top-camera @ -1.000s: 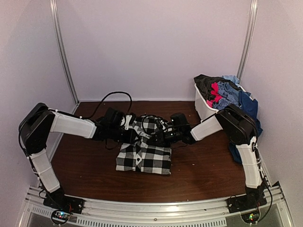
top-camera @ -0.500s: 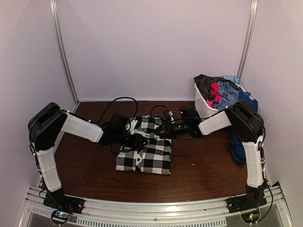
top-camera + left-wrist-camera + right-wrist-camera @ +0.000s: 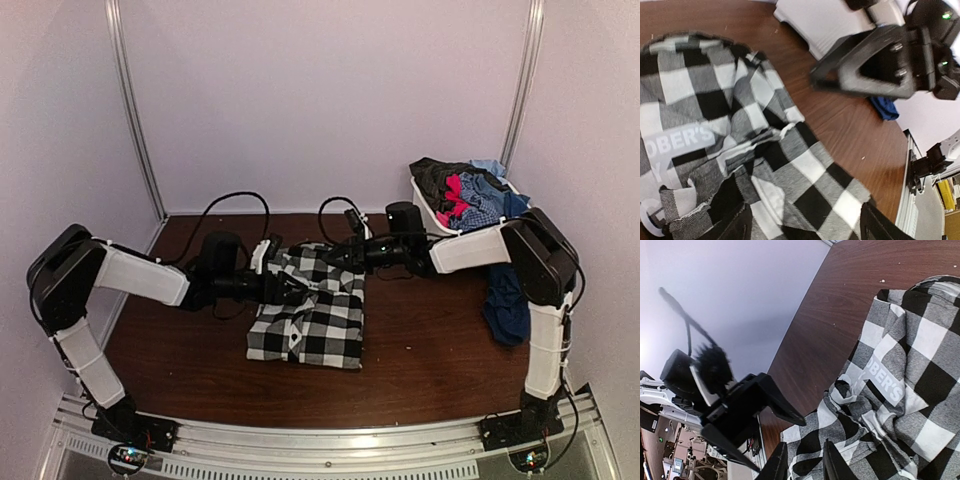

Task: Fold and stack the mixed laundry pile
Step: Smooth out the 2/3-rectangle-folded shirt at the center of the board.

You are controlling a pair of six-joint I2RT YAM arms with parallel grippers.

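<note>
The black-and-white checked shirt (image 3: 320,325) with white lettering lies on the brown table between both arms. My left gripper (image 3: 297,290) is low over its left part, jaws wide open, cloth (image 3: 805,170) spread under them and nothing pinched. My right gripper (image 3: 325,258) hovers at the shirt's far edge. Its fingers (image 3: 832,465) stand a narrow gap apart with checked cloth (image 3: 900,385) showing in the gap, and a grip cannot be made out. The rest of the mixed laundry pile (image 3: 465,190), red, blue plaid and dark grey, fills the bin, and a navy piece (image 3: 505,300) hangs down its side.
The white bin (image 3: 425,215) stands at the back right, close behind the right forearm, and shows as the white bin (image 3: 830,25) in the left wrist view. Black cables (image 3: 235,205) loop over the table behind the arms. Pale walls close the back and sides.
The left gripper has opened wide and let go of the shirt. The right gripper has risen at the shirt's far edge. The shirt's upper part now lies lower and flatter.
</note>
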